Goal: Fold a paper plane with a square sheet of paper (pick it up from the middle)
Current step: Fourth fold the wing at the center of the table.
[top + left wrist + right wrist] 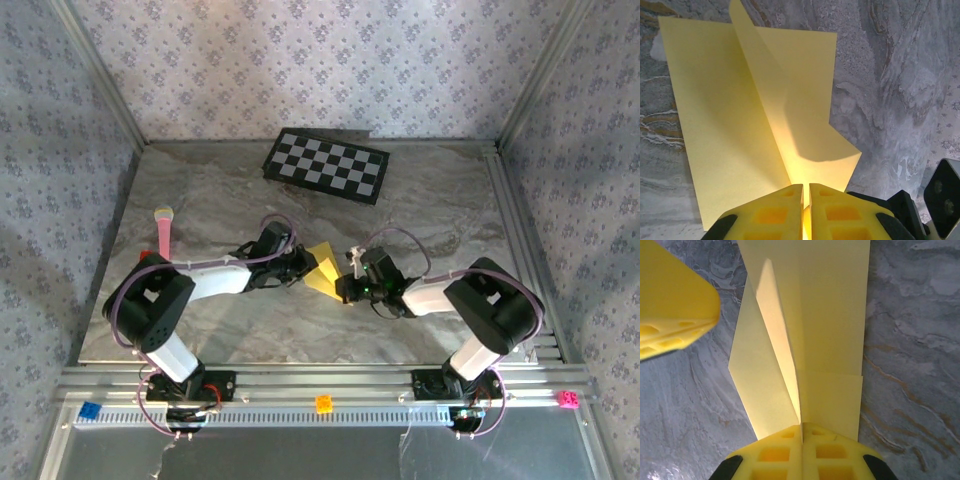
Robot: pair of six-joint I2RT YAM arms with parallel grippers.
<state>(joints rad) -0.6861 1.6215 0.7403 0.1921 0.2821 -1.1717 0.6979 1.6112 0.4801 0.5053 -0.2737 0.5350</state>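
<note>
Occlusion: in the top view both arms' heads cover most of the sheet of paper [322, 267], leaving a small yellow wedge (its outline is hard to read there).
Cut off: the sheet's far edge runs out of the top of the right wrist view, and the tip of its raised flap leaves the top of the left wrist view.
Location: mid-worktop [240, 325], between the two end effectors; whether it rests on the surface I cannot tell.
Long axis: in the right wrist view the sheet [832, 315] stretches straight away from the fingers, with a centre crease along that line and one flap standing up beside it.
Left end effector [806, 186]: yellow fingers closing on the sheet's [730, 115] near edge, right at the crease; seen from above at [303, 268].
Right end effector [801, 426]: fingers clamped on the paper at the fold, from the opposite side [347, 288].
Background: checkerboard [326, 165] lies at the far edge, well apart.
</note>
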